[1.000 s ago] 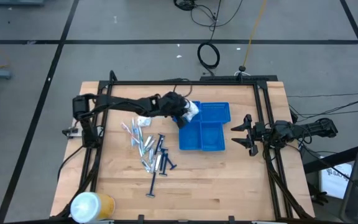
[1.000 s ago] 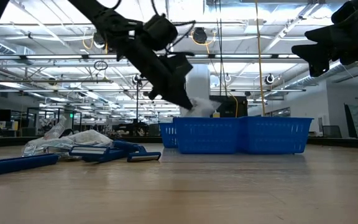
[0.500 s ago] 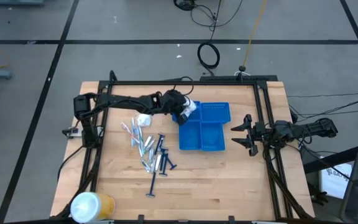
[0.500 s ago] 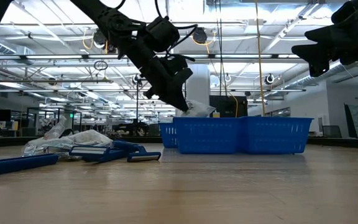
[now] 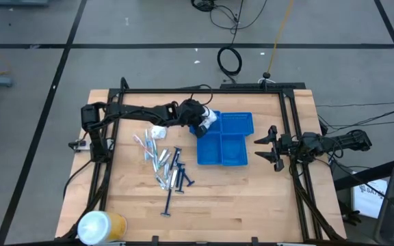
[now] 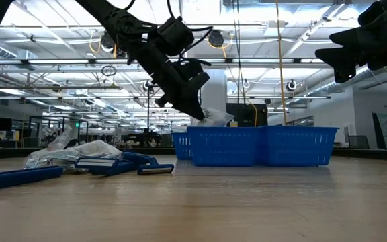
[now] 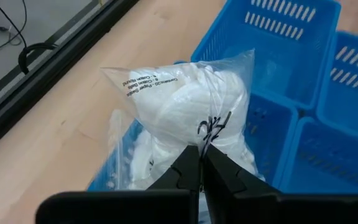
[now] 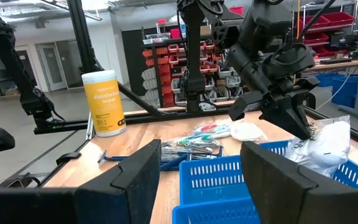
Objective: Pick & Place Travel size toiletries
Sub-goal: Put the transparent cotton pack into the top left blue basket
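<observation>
A crinkly clear packet (image 7: pixel 185 106) with white contents is over the far-left compartment of the blue tray (image 5: pixel 232 152), and my left gripper (image 7: pixel 201 163) is shut on it. In the low view the packet (image 6: pixel 215 119) shows at the tray's rim, its lower end hidden behind the wall. The other travel size toiletries (image 5: pixel 164 164), dark blue razors, pale sticks and silver tubes, lie in a heap on the table left of the tray, with a small white item (image 5: pixel 157 131) beside them. My right gripper (image 5: pixel 272 147) waits open at the table's right edge. My left gripper pinches the packet's clear film (image 7: pixel 211 134) between its two fingertips, on the side facing the gripper. The fingers (image 6: pixel 192 107) slant down from the table's left. The packet stands upright over the tray's far-left compartment; whether its lower end rests on the tray floor is hidden.
A white-and-yellow wipes canister (image 5: pixel 101 225) stands at the near left corner. A black frame rail (image 5: pixel 204 90) runs round the table. Bare wood (image 5: pixel 252 198) lies near the front edge, right of the heap.
My left arm has shifted slightly toward the far edge and uncovered the small white item left of the tray. It stays shut on the packet, which remains over the tray's far-left compartment.
</observation>
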Robot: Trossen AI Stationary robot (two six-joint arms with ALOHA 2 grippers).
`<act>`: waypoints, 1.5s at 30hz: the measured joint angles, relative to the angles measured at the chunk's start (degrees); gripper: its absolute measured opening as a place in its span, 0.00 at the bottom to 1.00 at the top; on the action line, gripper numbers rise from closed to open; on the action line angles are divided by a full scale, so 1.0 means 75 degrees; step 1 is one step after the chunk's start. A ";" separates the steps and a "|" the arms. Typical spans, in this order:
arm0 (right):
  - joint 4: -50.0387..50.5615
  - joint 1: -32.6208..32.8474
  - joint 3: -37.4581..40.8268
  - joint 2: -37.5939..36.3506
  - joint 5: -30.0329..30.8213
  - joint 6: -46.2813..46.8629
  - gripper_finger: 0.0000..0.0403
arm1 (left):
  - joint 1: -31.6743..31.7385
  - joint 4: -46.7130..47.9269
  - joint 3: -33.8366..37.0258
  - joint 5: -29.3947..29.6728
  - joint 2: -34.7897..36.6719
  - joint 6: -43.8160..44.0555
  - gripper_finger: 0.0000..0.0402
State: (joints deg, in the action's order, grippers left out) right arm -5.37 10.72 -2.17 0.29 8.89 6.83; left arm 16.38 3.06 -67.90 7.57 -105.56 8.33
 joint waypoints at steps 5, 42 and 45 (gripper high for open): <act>0.0000 -0.0002 0.0000 0.0001 0.0002 0.0000 0.52 | -0.0037 0.0161 0.0000 0.0009 0.0000 -0.0038 0.15; -0.0003 -0.0002 0.0000 0.0001 -0.0001 0.0000 0.52 | 0.0105 0.4521 0.3030 0.0644 0.2559 0.5320 0.58; -0.0003 -0.0001 0.0000 0.0001 0.0000 0.0000 0.52 | 0.0151 0.4527 0.3129 0.0667 0.2559 0.5375 0.58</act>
State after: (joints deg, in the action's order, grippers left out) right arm -5.39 10.71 -2.17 0.30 8.89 6.83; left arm 17.51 37.01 -44.43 12.58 -86.37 48.65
